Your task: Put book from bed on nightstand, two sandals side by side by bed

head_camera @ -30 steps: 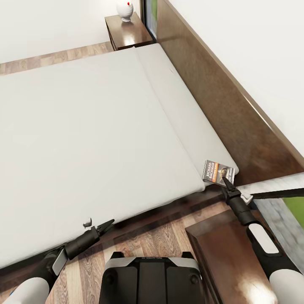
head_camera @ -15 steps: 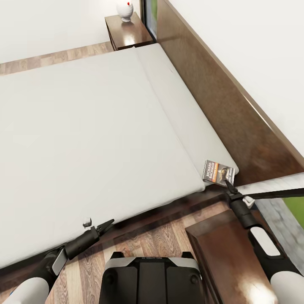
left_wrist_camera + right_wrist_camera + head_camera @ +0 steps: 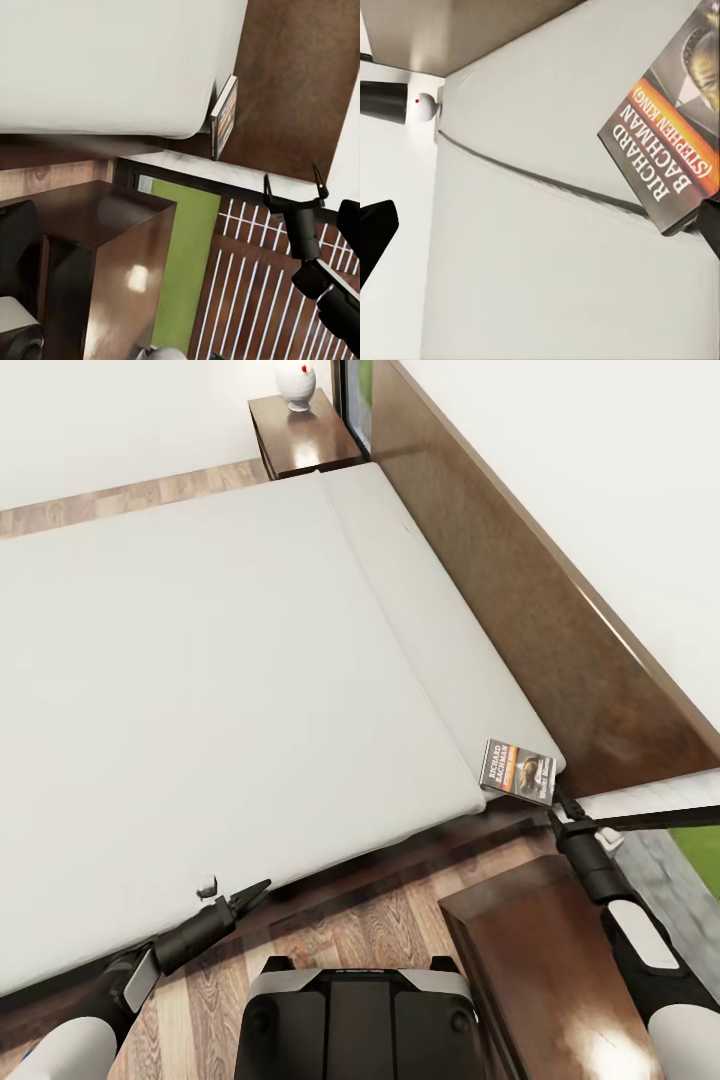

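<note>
From the head camera, the large low bed with a pale grey-white mattress and dark brown wooden headboard spreads across the scene. The small thin paperback book, dark-covered with an orange band, lies flat on the mattress corner nearest the headboard and the robot's right side. The right gripper sits just beside the book's outer edge, off the mattress corner; from here I cannot tell how its jaws stand. A low dark brown glossy nightstand stands below that arm, and a second nightstand at the far end of the bed carries a white rounded ornament. The left gripper hangs over the light wood-plank floor at the bed's near edge, tips spread wide apart.

In the left wrist view, the book pokes past the mattress corner, and the right gripper shows with its two fingers spread apart, holding nothing.

In the right wrist view, the book rests on the mattress, lettered "RICHARD BACHMAN", one dark fingertip just beside its corner.
</note>
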Controlling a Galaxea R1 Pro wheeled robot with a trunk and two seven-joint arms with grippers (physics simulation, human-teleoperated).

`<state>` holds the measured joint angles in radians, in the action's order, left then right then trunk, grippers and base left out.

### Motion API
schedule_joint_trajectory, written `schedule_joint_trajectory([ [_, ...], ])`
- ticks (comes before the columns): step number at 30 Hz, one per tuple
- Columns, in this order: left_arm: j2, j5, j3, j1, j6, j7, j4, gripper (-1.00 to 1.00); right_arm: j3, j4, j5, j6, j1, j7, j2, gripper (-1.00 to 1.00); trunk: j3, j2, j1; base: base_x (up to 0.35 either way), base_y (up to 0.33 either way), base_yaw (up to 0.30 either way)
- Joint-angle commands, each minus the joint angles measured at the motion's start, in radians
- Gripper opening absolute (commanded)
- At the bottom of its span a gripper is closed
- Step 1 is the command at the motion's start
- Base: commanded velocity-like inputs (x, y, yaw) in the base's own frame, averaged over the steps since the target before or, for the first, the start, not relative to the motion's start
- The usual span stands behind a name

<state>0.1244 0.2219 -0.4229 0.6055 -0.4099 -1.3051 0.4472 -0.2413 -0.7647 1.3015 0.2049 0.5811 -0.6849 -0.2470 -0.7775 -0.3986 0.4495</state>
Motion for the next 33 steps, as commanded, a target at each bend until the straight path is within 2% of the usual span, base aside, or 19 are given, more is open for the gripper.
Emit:
schedule_joint_trajectory([
  [1, 0.000, 0.001, -0.002, 0.000, -0.010, -0.003, 0.000, 1.00, -0.010, 0.001, 0.010, 0.010, 0.000, -0.002, 0.000, 1.00, -0.001, -0.001, 0.001, 0.000, 0.000, 0.000],
  [26, 0.001, 0.001, -0.002, 0.000, -0.010, -0.003, -0.001, 1.00, -0.020, 0.022, 0.010, 0.012, 0.000, -0.002, -0.001, 1.00, -0.076, -0.169, 0.093, 0.000, 0.000, 0.000],
  [29, 0.001, 0.002, -0.002, 0.000, -0.011, -0.003, -0.001, 1.00, -0.029, 0.050, 0.011, 0.023, 0.000, -0.002, -0.010, 1.00, -0.076, -0.169, 0.093, 0.000, 0.000, 0.000],
  [31, 0.001, 0.002, -0.002, 0.000, -0.011, -0.003, -0.001, 1.00, -0.035, 0.069, 0.023, 0.058, 0.000, -0.002, -0.027, 1.00, -0.076, -0.169, 0.093, 0.000, 0.000, 0.000],
  [33, 0.001, 0.001, -0.002, 0.000, -0.012, -0.004, -0.001, 1.00, -0.039, 0.081, 0.056, 0.119, 0.000, -0.002, -0.039, 1.00, -0.076, -0.169, 0.093, 0.000, 0.000, 0.000],
])
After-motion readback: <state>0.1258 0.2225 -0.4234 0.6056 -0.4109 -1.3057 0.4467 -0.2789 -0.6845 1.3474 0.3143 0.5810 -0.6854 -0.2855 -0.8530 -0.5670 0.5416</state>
